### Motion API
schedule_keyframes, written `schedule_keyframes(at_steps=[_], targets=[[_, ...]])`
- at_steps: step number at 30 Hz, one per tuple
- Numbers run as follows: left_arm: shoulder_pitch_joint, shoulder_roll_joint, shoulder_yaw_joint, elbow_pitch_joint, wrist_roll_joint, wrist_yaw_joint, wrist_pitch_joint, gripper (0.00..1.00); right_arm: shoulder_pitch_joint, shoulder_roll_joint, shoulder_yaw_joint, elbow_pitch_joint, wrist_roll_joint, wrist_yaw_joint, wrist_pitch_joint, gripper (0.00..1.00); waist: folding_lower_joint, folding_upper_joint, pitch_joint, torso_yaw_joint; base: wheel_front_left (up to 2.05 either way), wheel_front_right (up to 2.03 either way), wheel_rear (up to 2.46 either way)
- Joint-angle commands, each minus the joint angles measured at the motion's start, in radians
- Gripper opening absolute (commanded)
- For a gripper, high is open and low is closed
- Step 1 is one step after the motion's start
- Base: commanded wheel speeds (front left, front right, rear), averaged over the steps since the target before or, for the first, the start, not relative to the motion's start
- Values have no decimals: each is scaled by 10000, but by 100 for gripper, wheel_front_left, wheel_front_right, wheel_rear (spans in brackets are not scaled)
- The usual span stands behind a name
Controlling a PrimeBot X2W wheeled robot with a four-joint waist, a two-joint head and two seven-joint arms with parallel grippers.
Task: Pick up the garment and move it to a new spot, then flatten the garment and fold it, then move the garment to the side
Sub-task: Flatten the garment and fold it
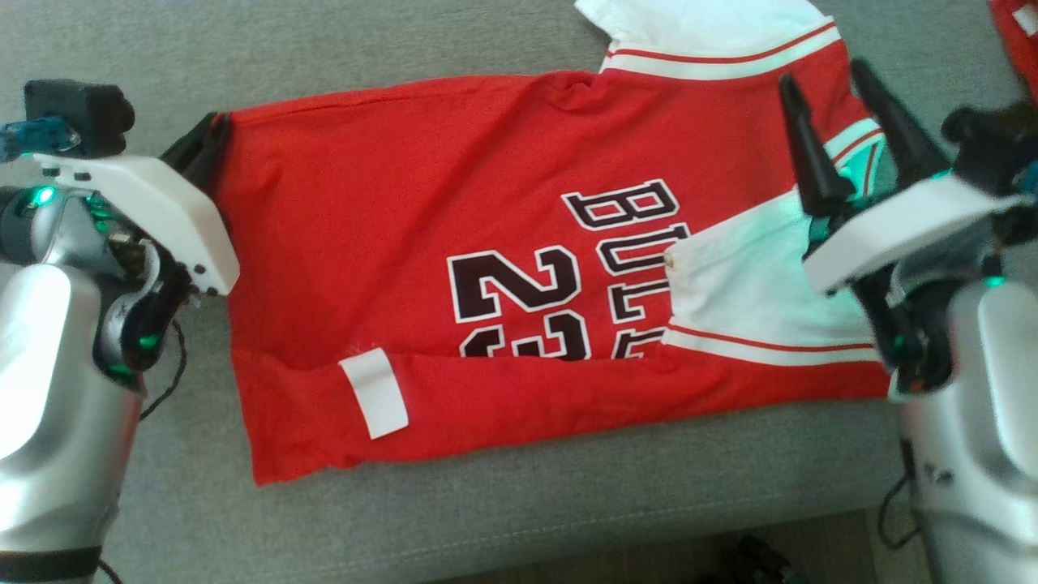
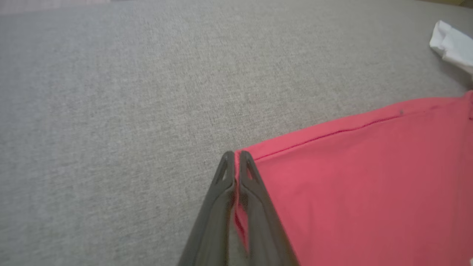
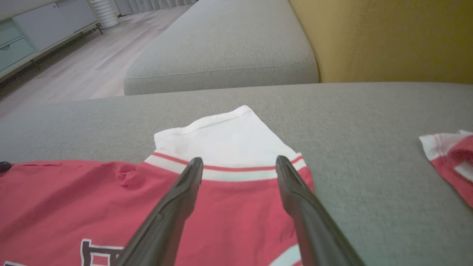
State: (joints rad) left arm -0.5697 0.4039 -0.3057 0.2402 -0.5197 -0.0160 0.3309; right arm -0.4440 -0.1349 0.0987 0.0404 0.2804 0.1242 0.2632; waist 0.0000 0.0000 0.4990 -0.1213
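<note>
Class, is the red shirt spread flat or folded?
Partly folded: the shirt has its near edge over the number, and a white sleeve covers part of the lettering.

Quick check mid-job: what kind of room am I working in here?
Most likely a home living room: the red jersey lies on a grey sofa seat with a mustard backrest, and beyond it are a wood floor and a low cabinet.

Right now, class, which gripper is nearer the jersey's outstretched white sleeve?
Right. The right gripper hangs open just short of the white sleeve; the left gripper is shut on the jersey at its opposite hem corner.
</note>
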Motion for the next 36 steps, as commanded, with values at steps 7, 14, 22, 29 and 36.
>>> schedule_keyframes(at_steps=[7,14,22,29,36], targets=[[-96,37,354,-1060,129,83,-948,0,-1653,-490,85,597,-196,65,621,100,0,0,51,491,0,0,0],[-163,-419,-165,-1496,400,7,-1485,0,-3737,-1045,-100,3016,-847,65,1480,100,0,0,139,1231,0,0,0],[-367,-1059,-712,-1240,475,-101,-1875,0,-5387,-1304,-281,5807,-1426,65,2344,100,0,0,228,2036,0,0,0],[-534,-1383,-946,-750,446,-184,-2144,0,-6003,-1424,128,7142,-1240,65,2874,100,0,0,263,2259,0,0,0],[-722,-1496,-1028,-372,368,-271,-2285,0,-6335,-1510,370,8023,-923,65,3092,79,0,0,291,2336,0,0,0]])
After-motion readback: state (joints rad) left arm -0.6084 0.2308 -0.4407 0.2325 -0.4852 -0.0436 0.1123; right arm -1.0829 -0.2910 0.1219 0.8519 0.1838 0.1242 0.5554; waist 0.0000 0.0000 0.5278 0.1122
